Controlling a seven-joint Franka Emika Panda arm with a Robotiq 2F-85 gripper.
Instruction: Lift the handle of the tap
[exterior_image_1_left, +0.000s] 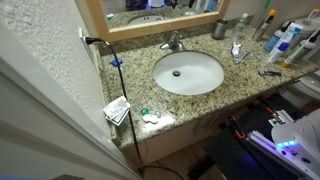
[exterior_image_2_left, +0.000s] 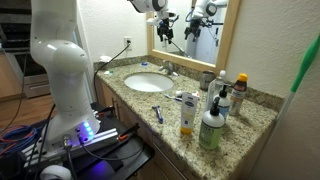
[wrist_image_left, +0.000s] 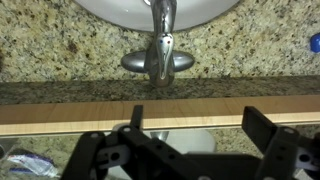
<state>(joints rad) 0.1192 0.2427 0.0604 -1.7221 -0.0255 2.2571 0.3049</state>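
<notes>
Tap (exterior_image_1_left: 173, 43) behind basin (exterior_image_1_left: 188, 72), directly below mirror (exterior_image_1_left: 150, 12). Basin set into counter (exterior_image_1_left: 128, 85). Bottles (exterior_image_1_left: 285, 42) on counter, at picture right of basin in an exterior view. Socket (exterior_image_1_left: 84, 36) on wall at picture left.

A home bathroom: a white oval basin (exterior_image_1_left: 188, 72) with a silvery tap (exterior_image_1_left: 173, 43) set in a speckled granite vanity counter (exterior_image_1_left: 126, 85), a wood-framed mirror (exterior_image_1_left: 150, 10) behind, and toiletry bottles (exterior_image_2_left: 210, 128) crowding one end
</notes>
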